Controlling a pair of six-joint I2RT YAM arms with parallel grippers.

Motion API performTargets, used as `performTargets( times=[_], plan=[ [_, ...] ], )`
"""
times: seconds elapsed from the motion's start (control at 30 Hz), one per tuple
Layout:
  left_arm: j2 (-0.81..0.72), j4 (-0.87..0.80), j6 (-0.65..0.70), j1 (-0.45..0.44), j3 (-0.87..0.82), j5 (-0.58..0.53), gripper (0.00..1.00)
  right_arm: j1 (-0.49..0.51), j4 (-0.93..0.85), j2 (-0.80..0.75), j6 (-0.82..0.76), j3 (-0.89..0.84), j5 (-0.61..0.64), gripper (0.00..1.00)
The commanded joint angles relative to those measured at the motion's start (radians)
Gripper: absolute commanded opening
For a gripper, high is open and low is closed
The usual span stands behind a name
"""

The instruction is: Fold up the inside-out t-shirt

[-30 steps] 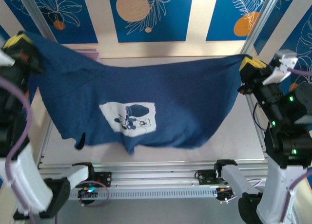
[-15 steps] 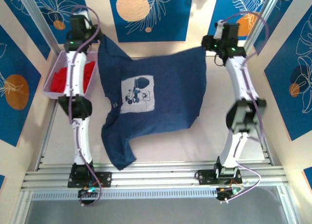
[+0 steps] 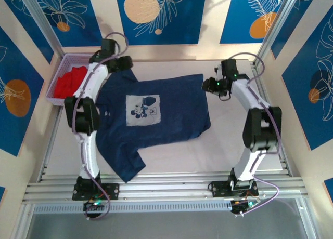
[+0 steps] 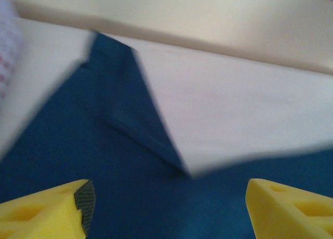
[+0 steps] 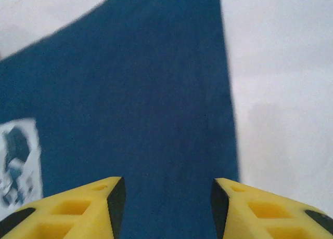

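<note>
Fingers (image 4: pixel 41 213) of left gripper (image 4: pixel 167 197), right gripper (image 5: pixel 166 202) parted over t-shirt (image 3: pixel 177 114); print (image 3: pixel 142 108) (cartoon) unreadable

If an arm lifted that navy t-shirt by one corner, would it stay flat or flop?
Probably flop: the t-shirt lies limp with uneven, wavy edges. It looks thin, so likely light. Pushed across the table, it would probably bunch rather than slide.

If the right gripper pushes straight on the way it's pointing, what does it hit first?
Probably the navy t-shirt: its cloth lies straight ahead of the open right gripper, close to the shirt's edge on the table. Depth is unclear.
</note>
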Motion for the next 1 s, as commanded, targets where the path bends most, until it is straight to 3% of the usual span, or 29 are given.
performTargets(
  times=[0.0,0.2,0.4,0.6,0.77,0.97],
  plan=[
    [-0.202,0.224,-0.019,-0.161,-0.321,0.106,0.76,-0.004,0.031,-0.137,0.08,-0.205,-0.041,0.49],
    [-0.369,0.477,0.155,-0.488,-0.734,0.182,0.74,-0.038,0.048,-0.289,0.139,-0.454,-0.063,0.49],
    [-0.245,0.462,0.295,-0.718,-0.713,0.069,0.73,-0.11,0.102,-0.255,0.18,-0.551,-0.124,0.47],
    [-0.109,0.448,0.292,-0.758,-0.652,0.051,0.66,-0.104,0.156,-0.164,0.19,-0.567,-0.163,0.47],
    [-0.075,0.461,0.269,-0.758,-0.647,0.08,0.57,-0.092,0.201,-0.086,0.197,-0.546,-0.223,0.45],
    [-0.062,0.465,0.255,-0.758,-0.668,0.075,0.54,-0.083,0.193,-0.075,0.188,-0.525,-0.241,0.41]
  ],
)
